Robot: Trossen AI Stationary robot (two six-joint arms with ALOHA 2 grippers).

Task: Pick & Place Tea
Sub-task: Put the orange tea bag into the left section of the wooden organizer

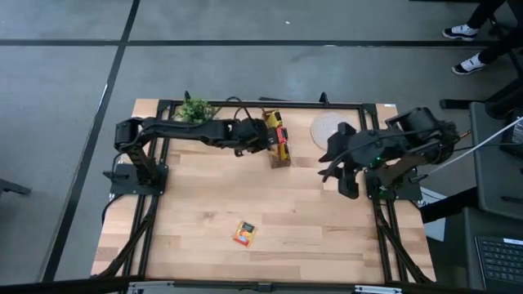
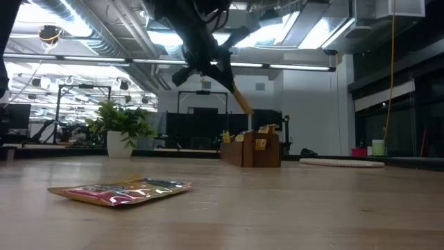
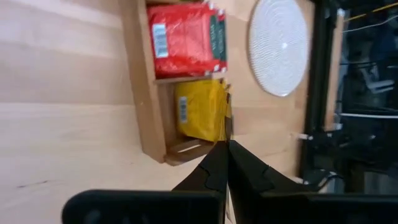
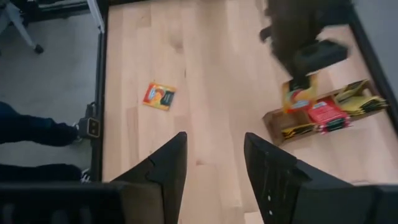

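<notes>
- Over at the far middle of the table point(image 1: 196, 220), my left gripper point(image 1: 275, 139) hangs just above the wooden tea box point(image 1: 280, 147), fingers pinched together on a yellow/orange sachet point(image 4: 297, 94) that dangles from the tips. I'd guess it's held by the edge so it can drop upright into a slot.
- Box compartments already have red sachets point(image 3: 185, 38) and yellow sachets point(image 3: 200, 111) stacked on edge, sorted by colour from what I can see.
- One orange sachet point(image 1: 244, 233) lies flat on the near middle of the table, well apart from the box. Probably next in line.
- My right gripper point(image 4: 211, 163) waits on the right side, raised off the table, fingers apart and holding nothing.
- Round woven mat point(image 1: 327, 128) sits just right of the box, potted plant point(image 1: 194, 109) off to its far left. Neither's in the way.
</notes>
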